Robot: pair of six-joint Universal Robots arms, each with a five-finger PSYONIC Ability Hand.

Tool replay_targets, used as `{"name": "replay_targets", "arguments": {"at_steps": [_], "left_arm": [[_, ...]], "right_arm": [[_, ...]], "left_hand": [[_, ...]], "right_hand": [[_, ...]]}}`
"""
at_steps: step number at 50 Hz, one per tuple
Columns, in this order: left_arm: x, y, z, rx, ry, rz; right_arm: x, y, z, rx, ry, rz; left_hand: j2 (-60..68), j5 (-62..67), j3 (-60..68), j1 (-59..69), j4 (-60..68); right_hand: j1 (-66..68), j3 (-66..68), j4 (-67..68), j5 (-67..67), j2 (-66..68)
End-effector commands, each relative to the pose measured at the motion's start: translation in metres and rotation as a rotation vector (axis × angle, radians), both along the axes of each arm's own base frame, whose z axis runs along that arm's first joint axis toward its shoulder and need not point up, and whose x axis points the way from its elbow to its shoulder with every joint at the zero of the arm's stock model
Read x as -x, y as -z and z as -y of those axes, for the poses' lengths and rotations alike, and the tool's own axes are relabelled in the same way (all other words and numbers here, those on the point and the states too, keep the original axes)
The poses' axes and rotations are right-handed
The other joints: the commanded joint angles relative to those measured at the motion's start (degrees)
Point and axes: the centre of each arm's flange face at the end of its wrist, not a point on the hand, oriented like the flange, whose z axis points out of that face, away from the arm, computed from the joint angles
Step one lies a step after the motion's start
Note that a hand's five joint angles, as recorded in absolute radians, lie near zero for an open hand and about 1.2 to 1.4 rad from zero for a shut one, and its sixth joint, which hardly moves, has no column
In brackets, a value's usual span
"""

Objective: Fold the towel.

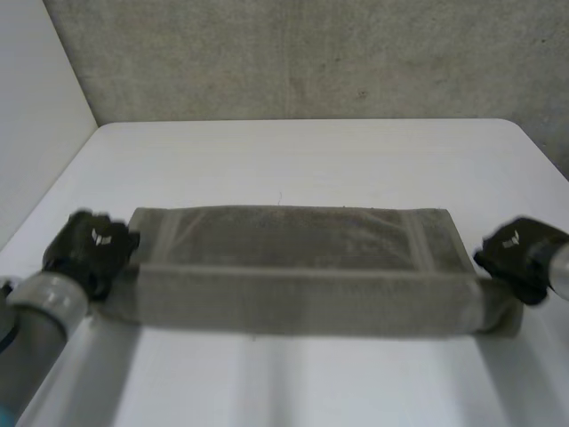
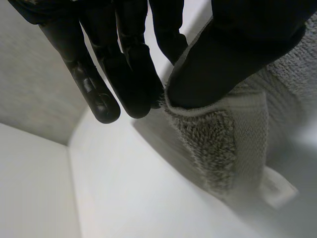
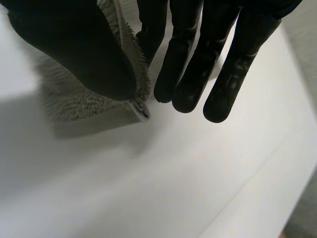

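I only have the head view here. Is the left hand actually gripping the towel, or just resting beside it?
Observer: Gripping. Its wrist view shows the left hand pinching the towel edge, near a corner, between thumb and nearest finger.
Operator: And the right hand?
Observer: Same. The right hand pinches a towel corner between its thumb and nearest finger; the other fingers are straight, off the cloth.
Operator: Is that corner off the table?
Observer: It looks lifted above the white table.
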Motion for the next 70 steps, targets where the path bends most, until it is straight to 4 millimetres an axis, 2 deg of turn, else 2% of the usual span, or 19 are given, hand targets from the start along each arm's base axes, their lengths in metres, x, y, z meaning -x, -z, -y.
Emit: {"name": "replay_targets", "arguments": {"at_steps": [1,2,4,9,19,20,21,22,23,26,28,29,34,39,44,49,57,64,70], "left_arm": [[0.022,0.017,0.076,0.101,0.001,-0.023],[0.022,0.017,0.076,0.101,0.001,-0.023],[0.034,0.030,0.103,0.118,0.012,-0.028],[0.048,0.045,0.134,0.144,0.009,-0.032],[0.063,0.066,0.164,0.176,-0.023,-0.033],[0.066,0.068,0.166,0.178,-0.019,-0.032],[0.066,0.068,0.166,0.178,-0.019,-0.032],[0.067,0.068,0.167,0.182,-0.021,-0.033],[0.067,0.068,0.167,0.182,-0.021,-0.033],[0.071,0.064,0.170,0.204,-0.014,-0.043],[0.074,0.056,0.168,0.220,-0.006,-0.053],[0.074,0.056,0.168,0.220,-0.005,-0.053],[0.078,0.037,0.161,0.255,-0.023,-0.085],[0.069,0.015,0.145,0.251,-0.066,-0.171],[0.059,-0.012,0.125,0.240,-0.086,-0.313],[0.055,-0.028,0.097,0.180,-0.040,-0.494],[0.045,-0.035,0.056,-0.002,0.086,-0.752],[0.038,-0.021,0.037,-0.126,0.062,-0.843],[0.034,-0.008,0.030,-0.195,0.017,-0.833]], "right_arm": [[-0.041,0.019,0.042,0.131,0.015,0.036],[-0.041,0.019,0.043,0.131,0.015,0.036],[-0.050,0.029,0.064,0.195,0.017,0.038],[-0.060,0.042,0.095,0.351,0.011,0.065],[-0.077,0.065,0.130,0.524,-0.035,0.059],[-0.078,0.069,0.132,0.528,-0.038,0.060],[-0.078,0.069,0.132,0.528,-0.038,0.060],[-0.078,0.070,0.134,0.528,-0.039,0.071],[-0.080,0.073,0.137,0.539,-0.042,0.076],[-0.081,0.072,0.139,0.562,-0.047,0.086],[-0.081,0.062,0.144,0.622,-0.041,0.106],[-0.081,0.062,0.144,0.623,-0.041,0.106],[-0.075,0.034,0.140,0.666,-0.008,0.186],[-0.066,-0.008,0.119,0.650,0.056,0.382],[-0.059,-0.018,0.094,0.524,0.080,0.479],[-0.046,-0.009,0.071,0.292,0.107,0.503],[-0.024,0.015,0.041,-0.048,0.237,0.491],[-0.014,0.037,0.034,-0.080,0.258,0.481],[-0.008,0.061,0.040,-0.008,0.230,0.464]], "left_hand": [[10.2,10.6,10.3,11.8,10.2],[10.2,10.6,10.3,11.8,10.2],[10.2,10.6,10.3,11.8,10.2],[10.2,10.6,10.3,11.8,10.2],[10.2,10.6,10.3,11.8,10.2],[-8.6,-8.2,-8.5,-7.0,-8.6],[-8.7,-8.4,-8.7,-7.2,-8.7],[-29.9,-29.5,-29.8,-28.3,-29.9],[-30.1,-29.7,-30.0,-28.6,-30.1],[-40.9,-40.5,-40.8,-39.3,-40.9],[-58.1,-57.8,-58.1,-56.6,-58.1],[-58.2,-57.8,-58.1,-56.7,-58.2],[-58.7,-58.3,-58.6,-57.2,-58.7],[-59.4,-59.0,-59.3,-57.8,-59.4],[-59.5,-59.2,-59.5,-58.0,-59.5],[-59.5,-59.2,-59.5,-58.0,-59.5],[-58.5,-58.2,-58.5,-57.0,-58.5],[-58.4,-58.0,-58.3,-56.8,-58.4],[-58.4,-58.0,-58.3,-56.8,-58.4]], "right_hand": [[24.2,11.9,11.5,13.5,12.4],[24.2,11.9,11.5,13.5,12.4],[24.2,11.9,11.5,13.5,12.4],[24.2,11.9,11.5,13.5,12.4],[24.2,11.9,11.5,13.5,12.4],[20.6,8.3,7.9,9.9,8.8],[20.6,8.3,7.8,9.8,8.8],[-9.7,-22.0,-22.5,-20.5,-21.5],[-40.8,-53.1,-53.6,-51.6,-52.6],[-45.8,-58.1,-58.5,-56.5,-57.6],[-45.8,-58.1,-58.5,-56.5,-57.6],[-45.8,-58.1,-58.5,-56.5,-57.6],[-45.8,-58.1,-58.5,-56.5,-57.6],[-45.8,-58.1,-58.5,-56.5,-57.6],[-45.8,-58.1,-58.5,-56.5,-57.6],[-45.8,-58.1,-58.5,-56.5,-57.6],[-45.8,-58.1,-58.5,-56.5,-57.6],[-44.5,-56.8,-57.3,-55.3,-56.3],[-31.3,-43.6,-44.0,-42.0,-43.1]]}}
